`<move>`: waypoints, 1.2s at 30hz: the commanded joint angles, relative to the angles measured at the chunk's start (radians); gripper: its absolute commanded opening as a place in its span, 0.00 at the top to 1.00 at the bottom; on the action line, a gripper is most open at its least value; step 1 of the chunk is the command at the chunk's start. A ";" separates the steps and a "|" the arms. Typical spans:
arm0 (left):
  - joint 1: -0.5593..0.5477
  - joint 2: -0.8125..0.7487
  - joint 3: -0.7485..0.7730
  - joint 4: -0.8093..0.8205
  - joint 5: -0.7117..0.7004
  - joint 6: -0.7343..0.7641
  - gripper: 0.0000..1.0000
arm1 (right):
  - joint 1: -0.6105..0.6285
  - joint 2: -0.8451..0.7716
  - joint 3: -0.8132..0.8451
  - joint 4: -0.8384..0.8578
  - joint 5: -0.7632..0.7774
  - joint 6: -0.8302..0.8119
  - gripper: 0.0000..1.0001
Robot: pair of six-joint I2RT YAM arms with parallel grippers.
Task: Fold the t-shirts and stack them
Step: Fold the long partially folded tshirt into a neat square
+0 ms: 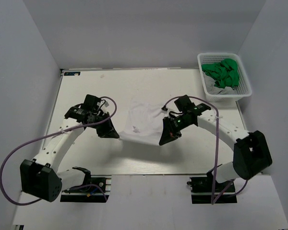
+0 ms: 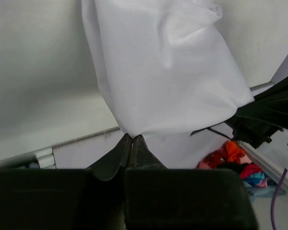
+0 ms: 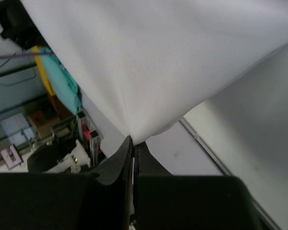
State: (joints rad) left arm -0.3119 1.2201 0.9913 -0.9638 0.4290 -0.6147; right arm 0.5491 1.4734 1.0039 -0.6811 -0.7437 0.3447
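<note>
The white t-shirt (image 1: 141, 120) hangs stretched between both grippers over the middle of the table, its far part lying on the tabletop. My left gripper (image 1: 116, 136) is shut on the shirt's near left corner; in the left wrist view (image 2: 131, 137) the cloth (image 2: 163, 72) rises from the pinched fingertips. My right gripper (image 1: 162, 142) is shut on the near right corner; in the right wrist view (image 3: 133, 140) the cloth (image 3: 153, 62) spreads up from the fingertips. Green t-shirts (image 1: 223, 73) lie bunched in the basket.
The white mesh basket (image 1: 245, 89) stands at the table's back right corner. The table (image 1: 86, 91) has walls behind and at both sides. Its near edge (image 1: 144, 173) runs just in front of the arm bases.
</note>
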 commanded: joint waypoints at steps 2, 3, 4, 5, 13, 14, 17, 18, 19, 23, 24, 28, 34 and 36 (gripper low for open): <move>0.000 -0.057 0.073 -0.252 0.013 -0.017 1.00 | 0.012 -0.110 0.007 -0.204 -0.157 -0.012 1.00; 0.000 -0.057 0.089 -0.288 0.013 -0.026 1.00 | 0.012 -0.119 0.009 -0.222 -0.151 -0.009 1.00; 0.000 -0.067 0.128 -0.300 0.013 -0.026 1.00 | 0.009 -0.128 0.007 -0.233 -0.152 -0.018 1.00; 0.000 -0.067 0.148 -0.311 0.002 -0.026 1.00 | 0.006 -0.146 -0.001 -0.250 -0.148 -0.013 1.00; 0.000 -0.015 0.265 -0.299 -0.039 -0.025 1.00 | -0.006 -0.133 0.062 -0.244 -0.157 -0.004 1.00; 0.000 -0.004 0.274 -0.270 -0.055 -0.014 1.00 | -0.008 -0.124 0.077 -0.242 -0.152 -0.006 1.00; 0.011 0.042 0.308 -0.209 -0.082 -0.005 1.00 | -0.023 -0.078 0.087 -0.232 -0.155 -0.019 1.00; 0.020 0.053 0.317 -0.182 -0.091 -0.005 1.00 | -0.029 -0.043 0.088 -0.226 -0.187 -0.024 1.00; 0.020 0.062 0.317 -0.156 -0.107 -0.005 1.00 | -0.037 -0.035 0.090 -0.224 -0.194 -0.036 1.00; 0.020 0.119 0.305 -0.009 -0.136 -0.016 1.00 | -0.070 0.043 0.151 -0.213 -0.192 -0.062 1.00; 0.020 0.136 0.305 0.031 -0.136 -0.016 1.00 | -0.084 0.068 0.163 -0.213 -0.181 -0.064 1.00; 0.020 0.188 0.308 0.144 -0.190 -0.040 1.00 | -0.121 0.148 0.209 -0.155 -0.223 -0.055 1.00; 0.020 0.294 0.329 0.318 -0.196 -0.054 1.00 | -0.175 0.222 0.265 -0.120 -0.203 -0.042 1.00; 0.020 0.334 0.342 0.350 -0.196 -0.043 1.00 | -0.195 0.249 0.292 -0.130 -0.131 -0.052 1.00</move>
State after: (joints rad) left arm -0.3035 1.5200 1.2919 -0.7456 0.2787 -0.6636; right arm 0.3840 1.7061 1.2415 -0.8024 -0.9287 0.3080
